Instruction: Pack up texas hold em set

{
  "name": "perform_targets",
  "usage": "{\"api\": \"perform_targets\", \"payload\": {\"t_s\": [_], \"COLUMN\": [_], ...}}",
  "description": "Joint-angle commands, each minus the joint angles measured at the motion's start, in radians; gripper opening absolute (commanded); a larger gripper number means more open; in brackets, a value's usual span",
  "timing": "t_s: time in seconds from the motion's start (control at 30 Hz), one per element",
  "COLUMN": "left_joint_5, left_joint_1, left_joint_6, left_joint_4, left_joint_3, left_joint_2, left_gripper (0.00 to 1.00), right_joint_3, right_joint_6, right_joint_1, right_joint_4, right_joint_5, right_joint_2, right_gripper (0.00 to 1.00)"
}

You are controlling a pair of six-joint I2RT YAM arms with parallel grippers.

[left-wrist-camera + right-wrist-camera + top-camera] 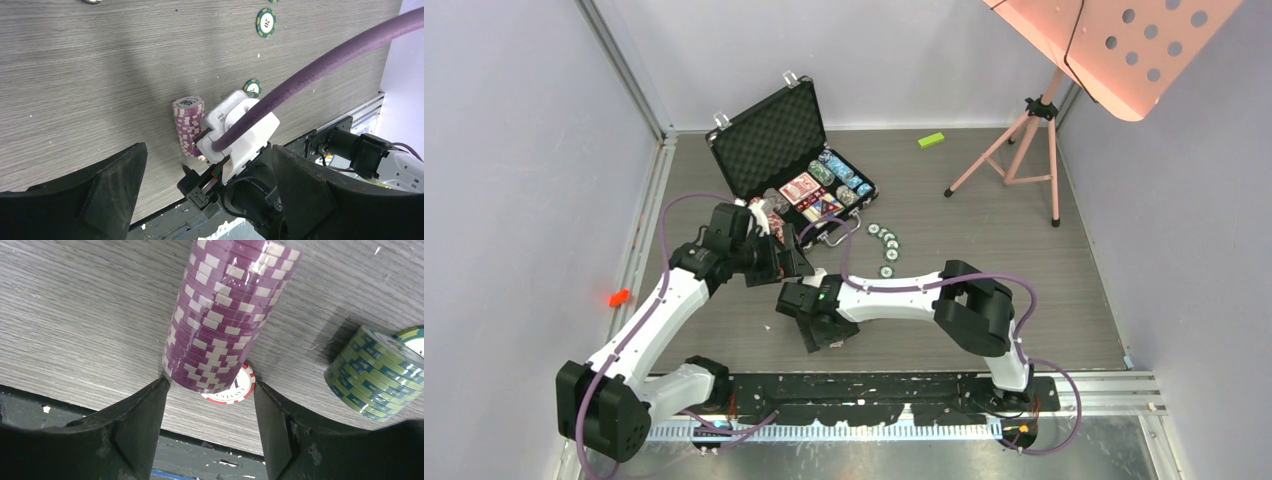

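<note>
your right gripper (210, 385) straddles one purple chip stack (225, 315), unclamped; one green stack (372, 380) nearby; your left gripper (210, 149) wide, empty.

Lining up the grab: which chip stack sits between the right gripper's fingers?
The purple-and-white chip stack, standing between the fingers of the right gripper; the green chip stack sits outside them, to the right in the wrist view.

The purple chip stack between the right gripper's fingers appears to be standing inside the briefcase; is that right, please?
Not quite: the purple chip stack is between the fingers of the right gripper, but it stands on the table, outside the briefcase, as the left wrist view shows.
</note>
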Motion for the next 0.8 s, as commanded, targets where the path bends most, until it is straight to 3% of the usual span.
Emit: {"api": "perform_targets", "payload": {"t_s": [0.0,0.5,0.77], "left_joint_5": [0.015,-0.012,0.116], "left_joint_1": [0.006,0.013,0.014], "left_joint_6": [0.006,-0.01,-0.035], "left_joint_4": [0.022,0.037,0.111], "left_joint_3": [0.025,0.019,-0.008], "left_joint_2": [-0.029,-0.035,0.005], "left_gripper": [0.99,0.99,0.98], "right_joint_3": [-0.029,-0.083,-0.097], "right_joint_6": [0.026,0.076,0.057], "right_joint_1": [-0.007,-0.051,-0.05], "right_joint_4": [-0.015,-0.06,-0.061], "right_joint_5": [-0.002,0.06,0.128], "right_joint_2": [0.0,-0.031,-0.16], "right_gripper": [0.69,0.34,0.3]}}
